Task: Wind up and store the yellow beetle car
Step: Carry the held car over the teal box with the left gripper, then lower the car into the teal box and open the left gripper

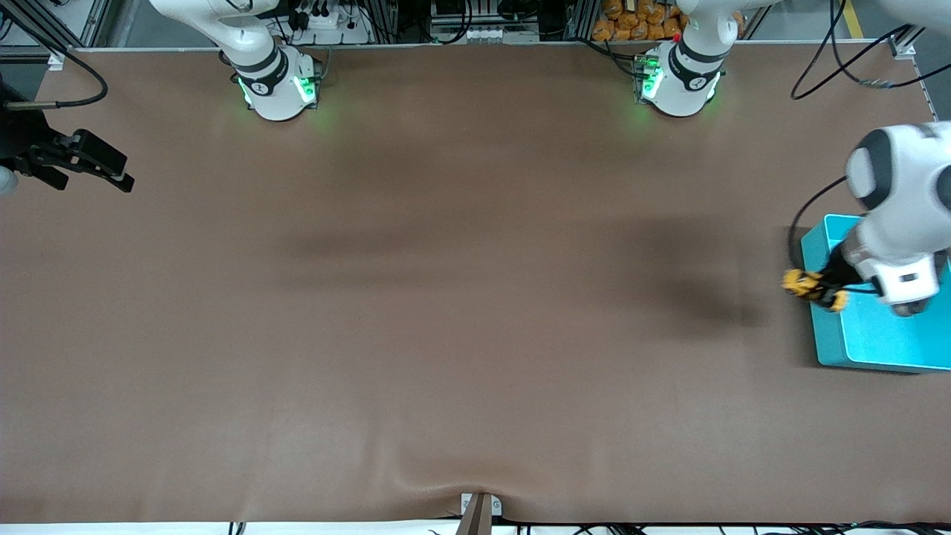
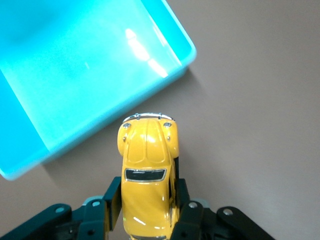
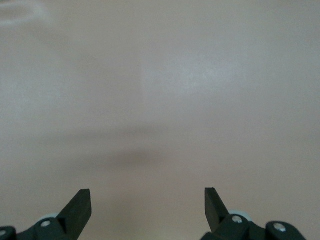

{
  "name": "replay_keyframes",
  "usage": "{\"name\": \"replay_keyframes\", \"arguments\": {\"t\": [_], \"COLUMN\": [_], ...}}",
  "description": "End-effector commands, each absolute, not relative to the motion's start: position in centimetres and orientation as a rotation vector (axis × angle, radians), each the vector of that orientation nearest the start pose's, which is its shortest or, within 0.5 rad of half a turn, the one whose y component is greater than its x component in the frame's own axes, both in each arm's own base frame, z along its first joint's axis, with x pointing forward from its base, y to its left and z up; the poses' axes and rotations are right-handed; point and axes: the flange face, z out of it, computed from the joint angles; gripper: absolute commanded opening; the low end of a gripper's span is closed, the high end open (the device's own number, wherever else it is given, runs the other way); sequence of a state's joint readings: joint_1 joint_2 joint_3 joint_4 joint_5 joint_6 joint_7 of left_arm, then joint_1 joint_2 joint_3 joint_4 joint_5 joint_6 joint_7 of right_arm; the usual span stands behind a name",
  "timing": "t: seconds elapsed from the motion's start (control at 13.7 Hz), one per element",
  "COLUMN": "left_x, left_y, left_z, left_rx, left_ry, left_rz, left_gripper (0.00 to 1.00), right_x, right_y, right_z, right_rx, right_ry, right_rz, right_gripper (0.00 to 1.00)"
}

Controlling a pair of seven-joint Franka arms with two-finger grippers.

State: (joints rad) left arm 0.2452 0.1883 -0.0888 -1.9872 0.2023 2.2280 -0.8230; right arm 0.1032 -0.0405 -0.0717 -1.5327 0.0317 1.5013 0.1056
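The left gripper [image 2: 147, 212], clamped across the sides of the yellow beetle car [image 2: 148, 177], holds it over bare table just outside the turquoise bin [image 2: 100, 125] rim; the right gripper [image 3: 147, 207] waits wide open.

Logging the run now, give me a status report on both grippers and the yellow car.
Left gripper shut on yellow beetle car, just outside turquoise bin's rim. Right gripper open, empty, waiting over bare table. Nothing in the way.
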Motion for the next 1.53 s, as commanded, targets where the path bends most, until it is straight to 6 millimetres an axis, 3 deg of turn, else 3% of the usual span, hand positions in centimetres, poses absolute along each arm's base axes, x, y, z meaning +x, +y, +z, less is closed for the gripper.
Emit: {"name": "replay_keyframes", "arguments": {"t": [0.0,0.22,0.58,0.8,1.09,1.46], "left_x": [57.0,55.7,55.3,55.1,55.2,55.7], "left_y": [15.6,20.8,26.7,29.3,32.0,32.5], "left_z": [38.4,37.3,34.1,30.5,25.7,24.3], "left_rx": [-2.810,-2.877,-2.951,-2.978,-3.003,-2.975], "left_ry": [-1.005,-0.782,-0.510,-0.408,-0.298,-0.204], "left_rz": [-0.111,-0.053,0.011,-0.021,-0.068,-0.040], "left_gripper": [0.10,0.10,0.10,0.10,0.10,0.11], "right_x": [52.7,52.5,52.3,52.2,52.3,52.4], "right_y": [1.8,2.0,2.1,2.1,2.4,2.4], "right_z": [66.3,66.2,66.4,66.3,66.3,66.2], "right_rx": [-3.108,-3.109,-3.111,-3.110,-3.110,-3.109], "right_ry": [0.120,0.114,0.110,0.109,0.102,0.102], "right_rz": [0.018,0.044,0.051,0.063,0.059,0.057], "right_gripper": [1.00,1.00,1.00,1.00,1.00,1.00]}}
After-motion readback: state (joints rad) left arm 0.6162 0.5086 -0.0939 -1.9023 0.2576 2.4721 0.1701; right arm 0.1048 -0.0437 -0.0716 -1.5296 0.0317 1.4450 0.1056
